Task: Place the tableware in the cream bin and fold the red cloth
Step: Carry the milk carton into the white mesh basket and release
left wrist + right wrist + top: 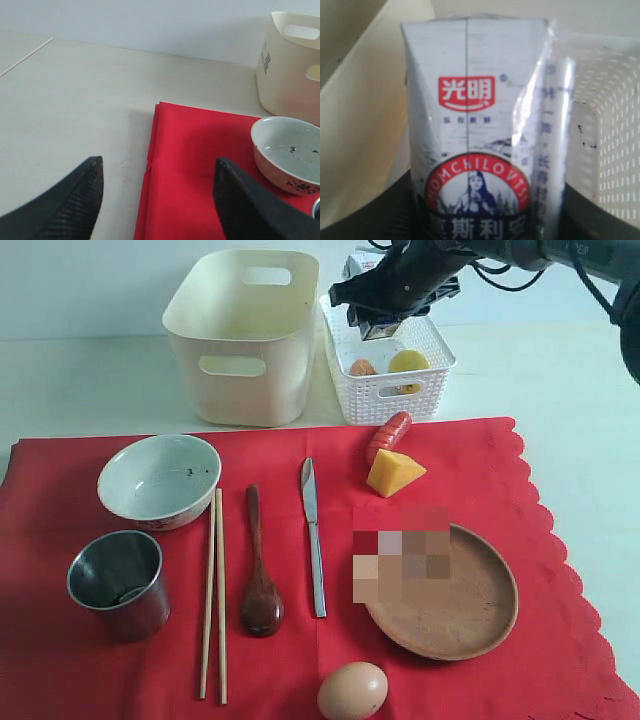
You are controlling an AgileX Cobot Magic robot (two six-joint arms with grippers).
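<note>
On the red cloth (450,455) lie the pale bowl (159,480), steel cup (118,582), chopsticks (214,592), dark spoon (260,570), knife (314,537) and brown plate (440,590). The cream bin (245,335) stands behind the cloth. My right gripper (378,315) hangs over the white lattice basket (385,365), shut on a small milk carton (480,135) that fills the right wrist view. My left gripper (157,182) is open above the cloth's edge (150,165), near the bowl (290,152); the exterior view does not show it.
A sausage (388,435), a cheese wedge (394,473) and an egg (352,691) also rest on the cloth. The basket holds a lemon (408,362) and another food item (362,368). Bare pale table (75,100) lies beside the cloth.
</note>
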